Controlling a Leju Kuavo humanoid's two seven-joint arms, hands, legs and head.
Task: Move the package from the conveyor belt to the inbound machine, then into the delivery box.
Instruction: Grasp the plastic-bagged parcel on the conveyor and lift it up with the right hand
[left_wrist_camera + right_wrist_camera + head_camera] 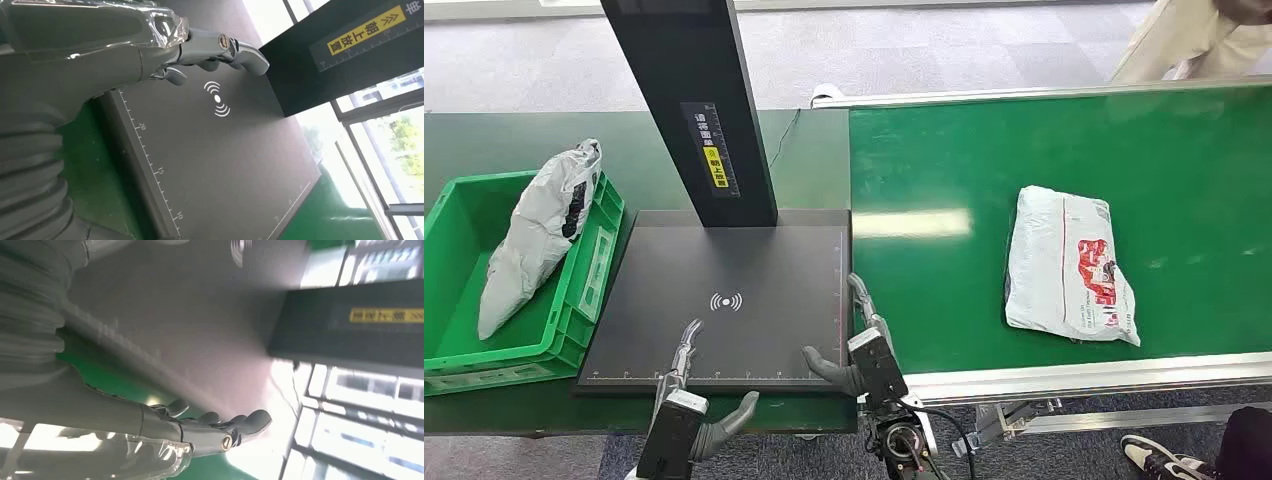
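Both hands sit at the near edge of the inbound machine's scan pad (724, 290), holding nothing. Left hand (692, 395): fingers apart and extended over the pad's ruler edge, thumb out to the side. Right hand (859, 345): also spread, fingers pointing forward along the seam where the pad meets the conveyor belt (944, 150).

Key relation: the white package with red print (1069, 265) lies flat on the belt, forward and to the right of the right hand, well apart from it. Its long axis runs roughly near-to-far, slightly skewed. Right hand is clearly nearer; the left would have to cross the whole pad.

My read: pick not started. The reach goes right and forward, closing across the short axis.

Further left, the green delivery box (454, 250) already holds a grey poly bag (534, 235) leaning on its right wall. Scanner post (694, 100) stands at the pad's far edge.
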